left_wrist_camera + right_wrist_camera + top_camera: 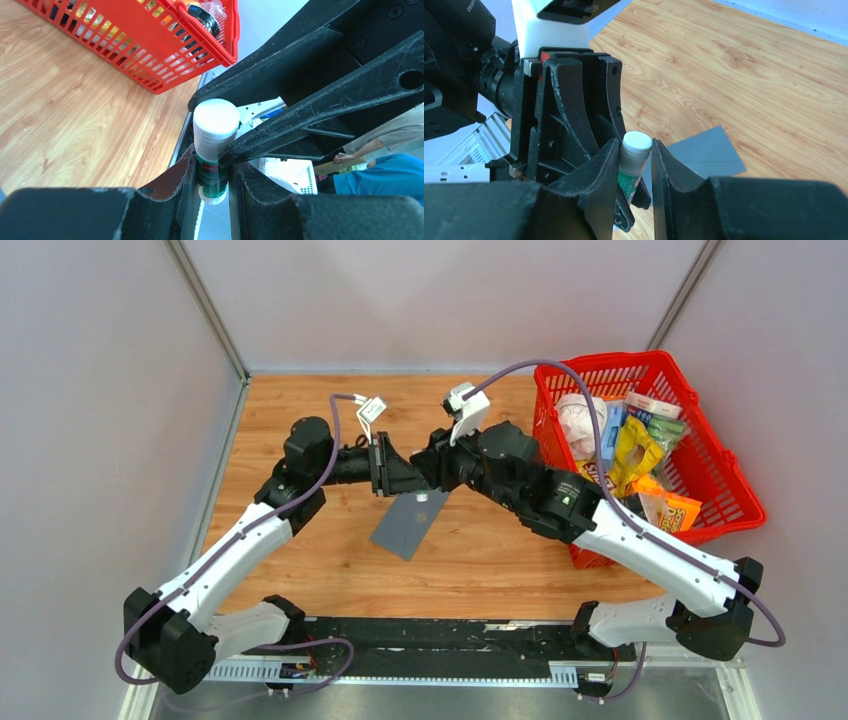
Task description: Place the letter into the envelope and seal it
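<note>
Pale grey enclosure walls stand on three sides of a wood-grain counter [480, 560]. The two arms angle inward and meet tip to tip over the middle of the counter.

Left end effector [212, 186]: clamped on a glue stick [210, 167]. Its fingers press on either side of the green-labelled body. The white cap is at the top in both wrist views, clear of the fingertips.

Right end effector [634, 167]: meets the same stick from the opposite side. Its fingers [671, 170] flank the tube closely near the cap, and one of them touches it. It cannot be told whether they are pinching the stick or only lying alongside it.

Envelope [410, 523]: dark slate grey, lying flat on the counter directly beneath the two end effectors, with neither one touching it. In the top view its far end sits under the meeting fingertips. The rest runs at a tilt toward the arm bases, on the left end effector's side. In the right wrist view a grey corner shows on the wood just beyond that end effector's fingers.

Red basket [600, 361]: on the counter, well off to the outer side of the right end effector and beside that arm's forearm. It is filled with packaged goods [635, 455]. The left wrist view shows its slatted wall beyond the fingertips.
</note>
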`<state>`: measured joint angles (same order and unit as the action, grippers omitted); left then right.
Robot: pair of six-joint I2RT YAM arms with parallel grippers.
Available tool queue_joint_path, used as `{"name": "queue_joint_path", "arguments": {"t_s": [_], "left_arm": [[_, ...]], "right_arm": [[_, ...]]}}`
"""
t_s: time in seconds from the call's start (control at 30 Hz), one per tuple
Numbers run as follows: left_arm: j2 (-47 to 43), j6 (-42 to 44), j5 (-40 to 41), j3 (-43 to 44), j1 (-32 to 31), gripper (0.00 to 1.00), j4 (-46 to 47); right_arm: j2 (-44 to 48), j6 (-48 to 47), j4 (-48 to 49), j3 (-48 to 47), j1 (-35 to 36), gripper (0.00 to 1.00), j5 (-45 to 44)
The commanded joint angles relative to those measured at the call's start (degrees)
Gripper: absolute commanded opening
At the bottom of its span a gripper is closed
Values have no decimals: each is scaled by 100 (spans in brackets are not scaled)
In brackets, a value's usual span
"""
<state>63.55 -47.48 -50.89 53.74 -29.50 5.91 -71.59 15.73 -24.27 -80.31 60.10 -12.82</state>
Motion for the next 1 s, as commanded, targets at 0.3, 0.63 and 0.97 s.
{"name": "queue_joint_path", "arguments": {"t_s": [0.3,0.63,0.97], "left_arm": [[-194,714,607,620,243,0,-151],[8,1777,2438,831,251,0,-2363],[2158,2226,5580,1744,348,0,-4344]], "right_arm": [[365,-105,-1115,-151,187,39,605],[603,263,-1641,-178,-111,60,-712],[489,792,-1923,341,-973,62,-344]]}}
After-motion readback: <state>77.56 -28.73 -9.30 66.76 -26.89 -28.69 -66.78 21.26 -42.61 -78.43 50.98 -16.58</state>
